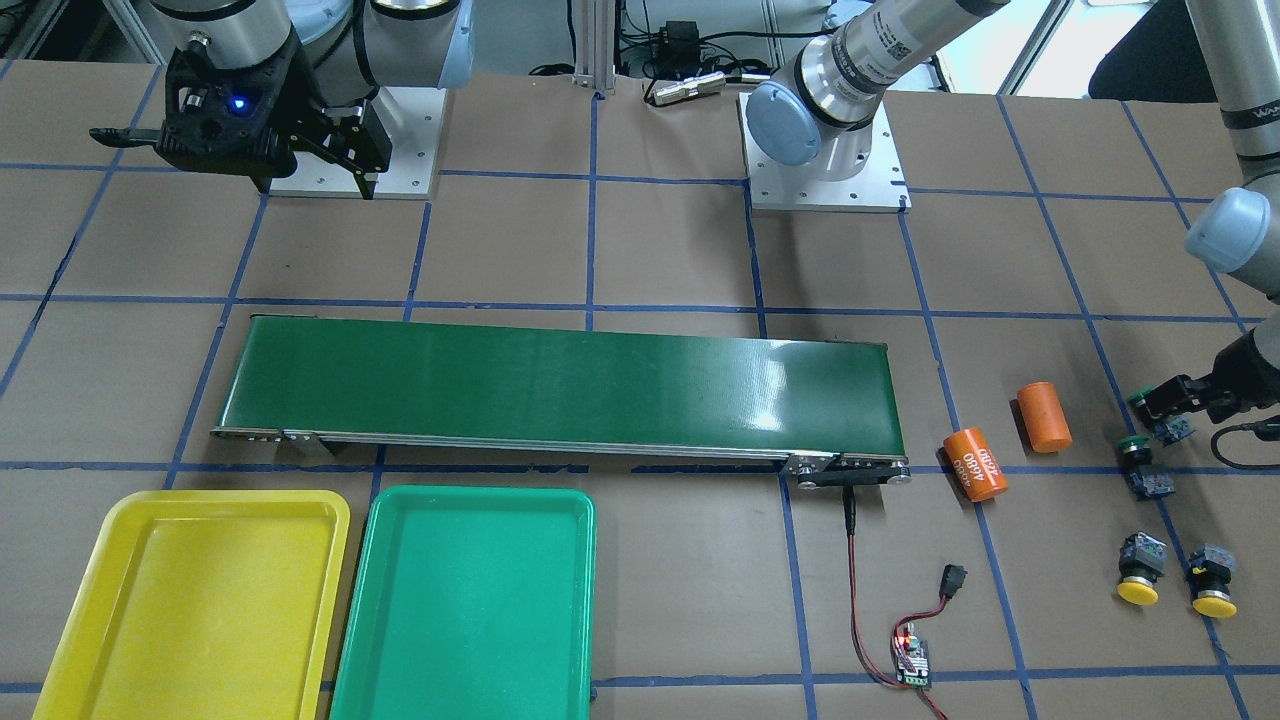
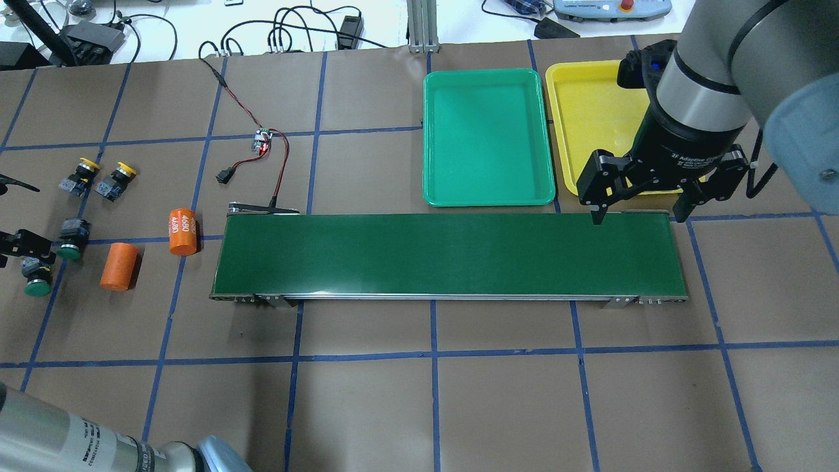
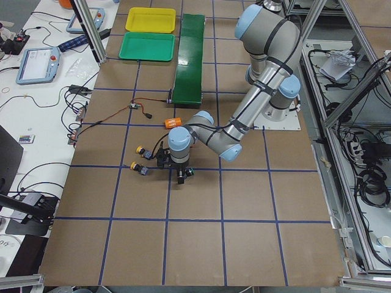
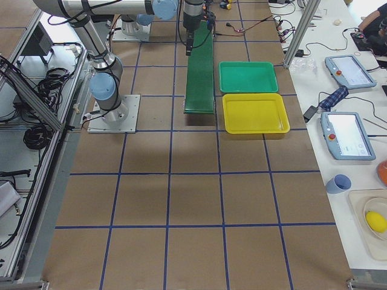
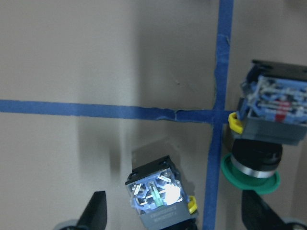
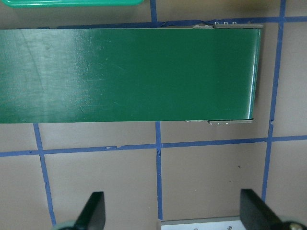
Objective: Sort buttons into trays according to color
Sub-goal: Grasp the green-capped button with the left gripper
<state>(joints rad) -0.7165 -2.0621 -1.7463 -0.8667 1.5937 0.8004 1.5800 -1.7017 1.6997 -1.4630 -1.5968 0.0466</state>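
Buttons first, far left of my overhead feed: all four sit on the brown table point(image 2: 367, 393) with its blue tape grid, well apart from both trays. My left gripper point(image 5: 177, 214) is down low among them, jaws spread wide, and on the left wrist camera I see one button point(image 5: 160, 194) lying between the fingertips, grey-blue contact block up, with a gap on each side, so nothing is gripped. Just beside it, across a tape line, lies the second green-capped button point(image 5: 259, 139), cap pointing toward the camera's lower edge. A bit farther out across the table, the two yellow-capped buttons point(image 2: 82, 176) point(image 2: 118, 180) lie side by side, close together. Moving right, I pass the plain orange cylinder point(image 2: 119, 265), then the orange cylinder marked 4680 point(image 2: 183, 231), both on their sides near the belt's left end. Next, a small circuit board point(image 2: 262, 141) with red and black wires running to the dark green conveyor belt point(image 2: 446, 255), which stretches across the middle. Beyond the belt's far edge sits the green tray point(image 2: 488, 134), and right next to it the yellow tray point(image 2: 590, 111). Last, my right gripper point(image 2: 638, 217) hangs above the belt's right end, near the yellow tray, jaws wide apart and holding nothing.
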